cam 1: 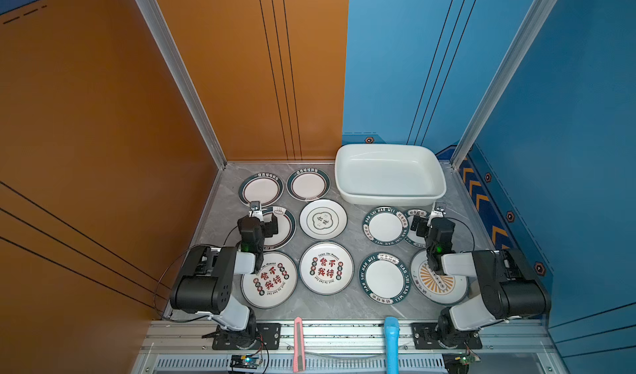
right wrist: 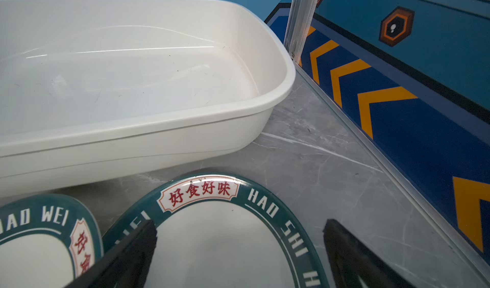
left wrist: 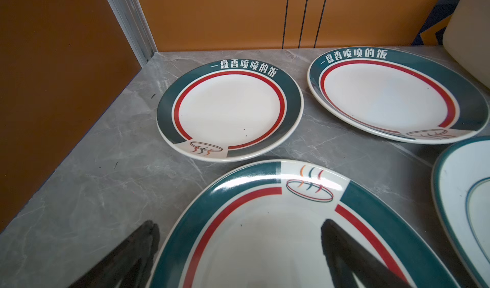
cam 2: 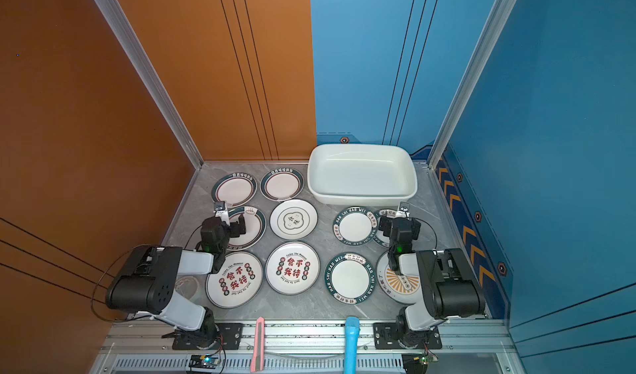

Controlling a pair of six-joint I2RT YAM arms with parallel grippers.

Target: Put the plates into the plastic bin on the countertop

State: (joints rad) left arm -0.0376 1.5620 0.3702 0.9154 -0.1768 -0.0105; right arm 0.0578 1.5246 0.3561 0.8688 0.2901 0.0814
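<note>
left tool [left wrist: 238, 225]: released, jaws wide, gripping nothing. it sits over the green-and-red-rimmed plate [cam 1: 284, 229] at the left of the middle row. 1 finger is over the plate's well, the other over bare surface [cam 1: 351, 307] just outside its rim. contact: can't tell.
right tool [right wrist: 240, 225]: released, empty, over the rightmost hao wei plate [right wrist: 225, 247] in the middle row. 1 finger is over the plate's rim, the other over bare surface beside it.
both top views show 10 plates [cam 1: 326, 267], all lying flat on the surface in 3 rows, outside the bin [cam 1: 387, 198]. the bin stands in the back right corner, just behind the 2 middle-row hao wei plates.
</note>
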